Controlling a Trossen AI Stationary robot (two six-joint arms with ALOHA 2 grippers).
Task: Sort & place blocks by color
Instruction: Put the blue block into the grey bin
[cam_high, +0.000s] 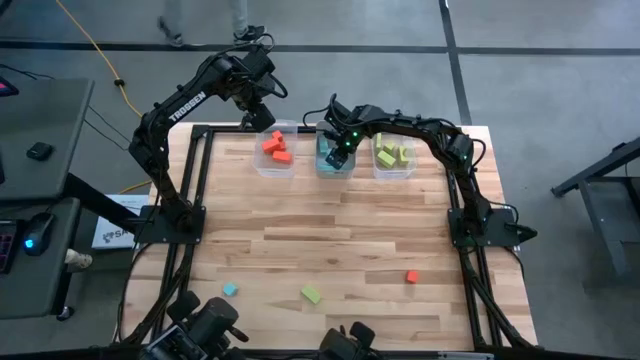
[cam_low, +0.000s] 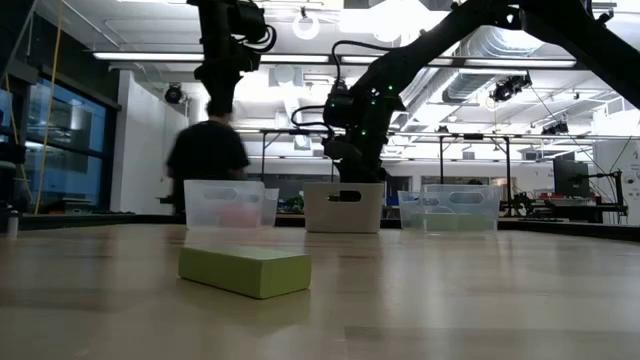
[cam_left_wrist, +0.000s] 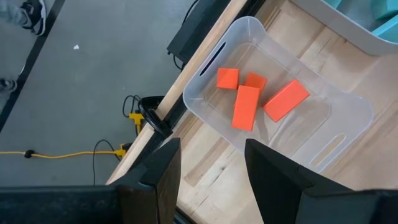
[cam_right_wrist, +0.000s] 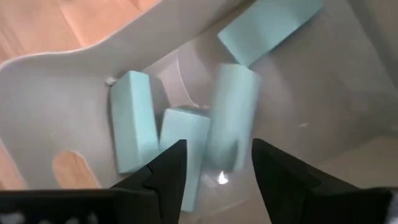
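Three bins are seen in a row along the far edge of the wooden surface (cam_high: 340, 230). The left bin (cam_high: 275, 160) holds four red-orange blocks (cam_left_wrist: 249, 102), lying close together on its floor, two of them touching. The middle bin (cam_high: 330, 165) holds light blue blocks (cam_right_wrist: 134, 118), several of which are shown in the right wrist view lying side by side against the bin wall; one of them (cam_right_wrist: 233, 121) appears blurred just ahead of the right gripper's fingers, with no finger seen touching it. The right bin (cam_high: 395, 160) holds yellow-green blocks (cam_high: 392, 153). The left gripper (cam_left_wrist: 208, 168) is held high up by the far edge of the left bin, its fingers parted with nothing between them. The right gripper (cam_right_wrist: 214, 165) is positioned over the middle bin, pointing down into it, its fingers likewise spread apart and gripping nothing. Three blocks are left on the near part of the surface, well apart from one another: a light blue block (cam_high: 231, 290) toward the left, a yellow-green block (cam_high: 311, 294) near the middle, and a red-orange block (cam_high: 411, 277) toward the right. In the low view the yellow-green block is seen lying flat in the foreground. A person (cam_low: 208, 160) in dark clothing is seen in the room beyond the bins.
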